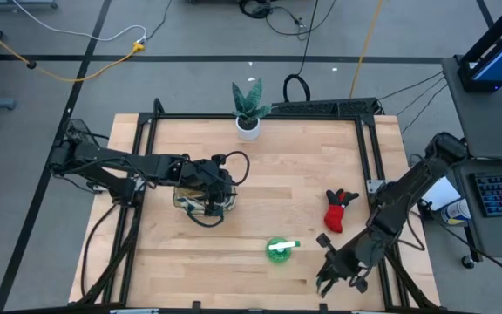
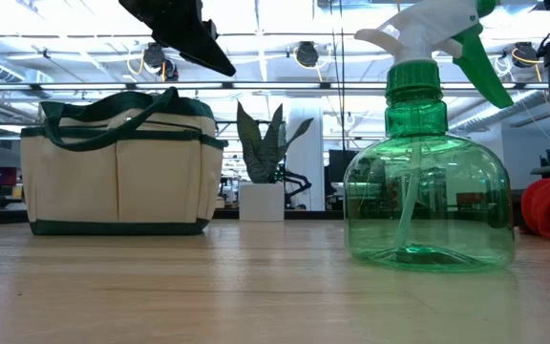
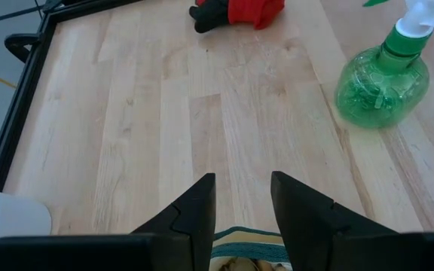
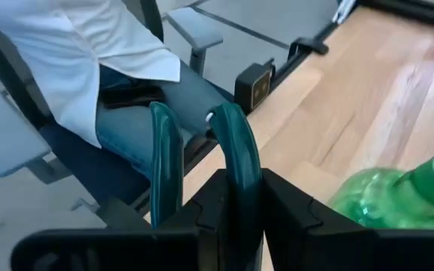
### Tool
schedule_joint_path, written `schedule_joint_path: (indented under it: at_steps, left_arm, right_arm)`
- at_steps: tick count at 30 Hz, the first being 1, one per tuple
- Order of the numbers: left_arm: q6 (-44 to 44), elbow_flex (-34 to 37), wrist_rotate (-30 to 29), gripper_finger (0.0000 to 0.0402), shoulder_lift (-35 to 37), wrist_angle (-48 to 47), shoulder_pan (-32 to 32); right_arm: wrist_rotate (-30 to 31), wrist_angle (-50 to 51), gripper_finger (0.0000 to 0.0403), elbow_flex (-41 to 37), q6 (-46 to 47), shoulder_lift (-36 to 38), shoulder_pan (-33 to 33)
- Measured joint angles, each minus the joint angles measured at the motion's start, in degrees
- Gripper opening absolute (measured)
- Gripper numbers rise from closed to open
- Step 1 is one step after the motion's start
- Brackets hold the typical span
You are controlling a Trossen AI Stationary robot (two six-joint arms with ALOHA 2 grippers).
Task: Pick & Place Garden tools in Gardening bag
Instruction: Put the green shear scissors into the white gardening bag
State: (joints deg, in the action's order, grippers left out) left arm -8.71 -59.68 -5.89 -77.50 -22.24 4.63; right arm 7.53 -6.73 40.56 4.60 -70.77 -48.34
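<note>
The cream gardening bag (image 2: 122, 162) with dark green trim stands upright on the table at centre left, mostly hidden under my left arm in the high view (image 1: 184, 199). My left gripper (image 3: 241, 181) hovers open just above the bag's rim, with nothing between its fingers. My right gripper (image 1: 331, 277) is at the near right corner, shut on a tool with two curved teal handles (image 4: 236, 150). A green spray bottle (image 1: 279, 250) stands upright near the front edge. A red-black glove (image 1: 338, 209) lies flat to the right of centre. My right gripper has the teal-handled tool between its two fingers, and both handles (image 4: 164, 158) stick out past the fingertips along the fingers. The fingers (image 4: 292, 218) hide the place where they meet the tool. The handles point slightly downward, out over the table's near edge, clear of the wood.
A green plant in a white pot (image 1: 248, 109) stands at the far edge. A black frame (image 1: 369, 157) rims the table. A seated person (image 4: 89, 68) is close beyond the near right corner. Bare wood lies between the bag and the glove.
</note>
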Motion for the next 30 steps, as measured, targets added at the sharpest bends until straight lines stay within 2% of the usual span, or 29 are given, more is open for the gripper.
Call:
schedule_joint_path:
  at_steps: [4,13,20,30]
  left_arm:
    - [0.0,0.0,-0.02,0.0131,-0.01,0.09,0.0]
    - [-0.01,0.02,-0.04,0.0131,-0.01,3.07,0.02]
    - [0.22,0.02,-0.05,0.0131,0.01,3.88,0.0]
    - [-0.03,0.04,-0.07,0.0131,0.01,7.04,0.01]
  right_arm:
    - [1.65,2.51,0.0048,0.0,-3.58,2.97,-0.02]
    - [7.65,6.13,0.0051,0.0,-3.3,10.14,1.2]
    - [7.65,7.06,0.0053,0.02,-2.42,14.09,5.48]
    - [7.38,10.1,0.0054,0.04,-2.27,15.66,13.31]
